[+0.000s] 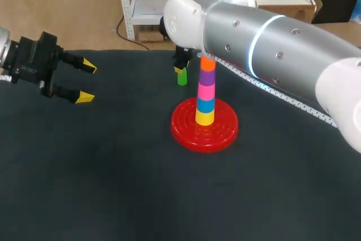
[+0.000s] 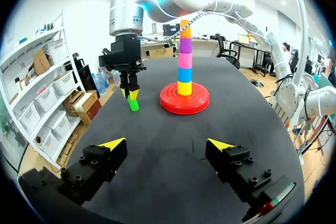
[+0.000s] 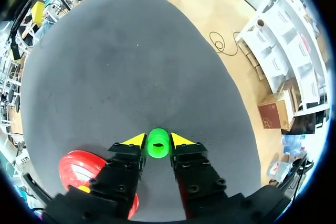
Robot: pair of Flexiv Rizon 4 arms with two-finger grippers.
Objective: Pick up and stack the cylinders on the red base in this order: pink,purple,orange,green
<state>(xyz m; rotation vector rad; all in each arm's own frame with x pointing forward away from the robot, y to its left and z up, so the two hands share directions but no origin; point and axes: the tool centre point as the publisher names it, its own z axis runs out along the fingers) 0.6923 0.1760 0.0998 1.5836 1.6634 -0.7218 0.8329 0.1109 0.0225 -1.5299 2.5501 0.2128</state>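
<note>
Green cylinder (image 1: pixel 181 77) was in the right gripper's (image 3: pixel 157 140) grip, near the table's (image 1: pixel 113 184) far edge.

Both yellow-tipped fingers were clamped on the green one from either side, a bit off from the red base (image 1: pixel 186 131), on its far-left side. Honestly couldn't tell if it was touching the table or just off it. On the base, around the table's middle, the stack ran bottom to top: yellow cylinder (image 1: pixel 205 118), blue cylinder (image 1: pixel 205 105), pink cylinder (image 1: pixel 206 90), purple cylinder (image 1: pixel 207 76), orange cylinder (image 1: pixel 207 61), upright. The right arm (image 1: pixel 271 43) came in across the far right corner, passing behind the stack. Left gripper (image 1: pixel 86 82) sat by the left edge, well away, fingers spread apart with nothing between them.
</note>
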